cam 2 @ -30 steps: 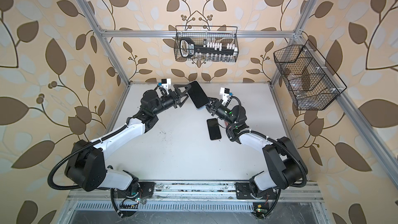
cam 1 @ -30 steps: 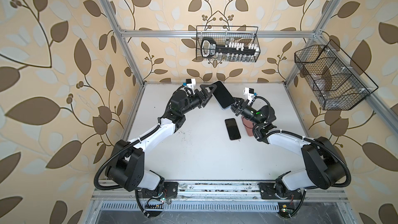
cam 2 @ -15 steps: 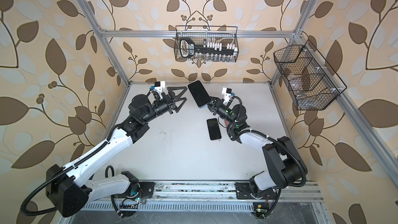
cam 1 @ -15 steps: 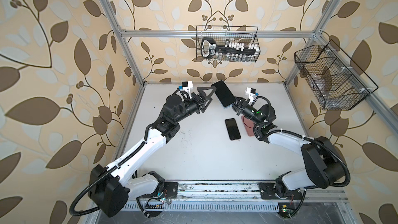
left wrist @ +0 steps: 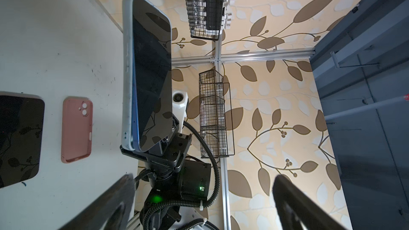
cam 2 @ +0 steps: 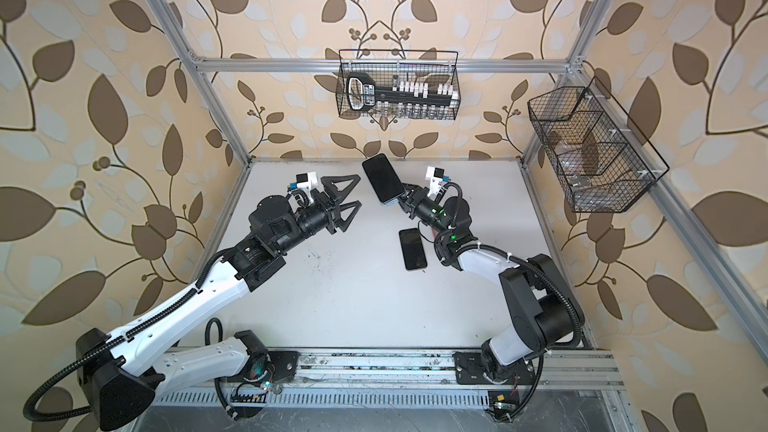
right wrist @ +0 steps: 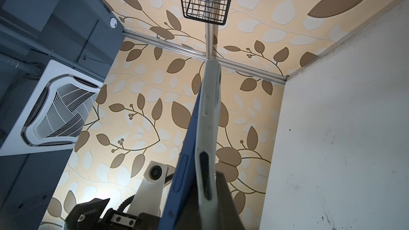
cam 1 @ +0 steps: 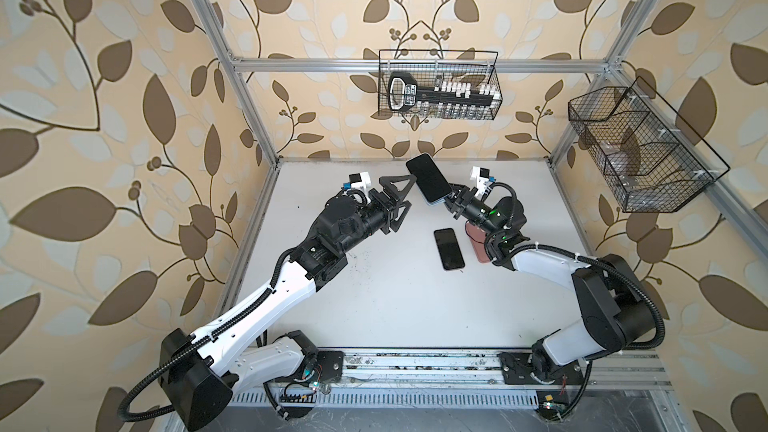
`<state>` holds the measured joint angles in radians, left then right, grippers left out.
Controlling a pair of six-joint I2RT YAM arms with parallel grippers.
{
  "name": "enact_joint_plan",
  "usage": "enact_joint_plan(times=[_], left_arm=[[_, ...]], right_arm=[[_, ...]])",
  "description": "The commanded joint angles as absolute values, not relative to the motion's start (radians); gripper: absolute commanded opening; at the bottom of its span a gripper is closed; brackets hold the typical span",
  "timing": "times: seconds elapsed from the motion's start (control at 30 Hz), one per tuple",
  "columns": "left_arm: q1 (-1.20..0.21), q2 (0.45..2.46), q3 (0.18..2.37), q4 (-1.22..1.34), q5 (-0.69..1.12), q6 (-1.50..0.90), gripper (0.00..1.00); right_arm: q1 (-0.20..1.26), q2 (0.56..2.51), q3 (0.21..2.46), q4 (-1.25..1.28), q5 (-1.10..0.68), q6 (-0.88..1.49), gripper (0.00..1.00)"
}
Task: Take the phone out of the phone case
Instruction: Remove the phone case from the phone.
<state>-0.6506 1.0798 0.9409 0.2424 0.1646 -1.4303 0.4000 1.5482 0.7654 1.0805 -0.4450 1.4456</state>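
**Phone Removal: Separation Stage**

The phone [cam 1: 428, 178] is held in the air above the rear part of the surface [cam 1: 395, 305], tilted, with its dark screen facing upward. It is seated in a pale case [left wrist: 126, 63]. The right pincer [cam 1: 452, 201] is closed tight on the lower end of the case, so that only the case is clamped between the jaws. The left pincer [cam 1: 406, 193] is spread fully and holds nothing. It is positioned just beside one long edge of the phone, apart from it.

In the wrist views, the blue side of the phone is exposed along the lower part of one long edge, and a gap is seen there between phone and case. The phone is therefore judged to be partly freed on that side, with the upper end seated in the case rim.

A second phone [cam 1: 449, 249] lies flat on the surface, screen up, with a pink case [left wrist: 77, 129] just beside it. Neither is touched.

Step in hand: separation, judged to be partway done.

Next move: the left pincer should be brought onto one part only, the exposed phone edge, and closed there. Because only the case is clamped by the right pincer, that grip would need to be limited to the phone before anything is pulled apart. A firm hold should be confirmed first, since a slip would let the phone drop onto the surface.
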Motion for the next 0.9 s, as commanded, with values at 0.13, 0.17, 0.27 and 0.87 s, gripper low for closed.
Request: enact_joint_plan(times=[0.13, 0.17, 0.27, 0.87], left_arm=[[-0.686, 1.156, 1.001, 0.334, 0.127, -1.479, 0.99], [-0.686, 1.167, 1.007, 0.342, 0.127, -1.482, 0.99], [-0.689, 1.197, 1.018, 0.352, 0.135, -1.496, 0.99], [-0.704, 1.252, 1.022, 0.419, 0.120, -1.537, 0.99]], right_arm=[[0.412, 1.563, 0.814, 1.152, -0.422, 1.445, 0.00], [0.414, 1.563, 0.815, 1.151, -0.421, 1.444, 0.00], [0.419, 1.564, 0.813, 1.147, -0.416, 1.440, 0.00], [0.445, 1.589, 0.813, 1.190, -0.371, 1.450, 0.00]])
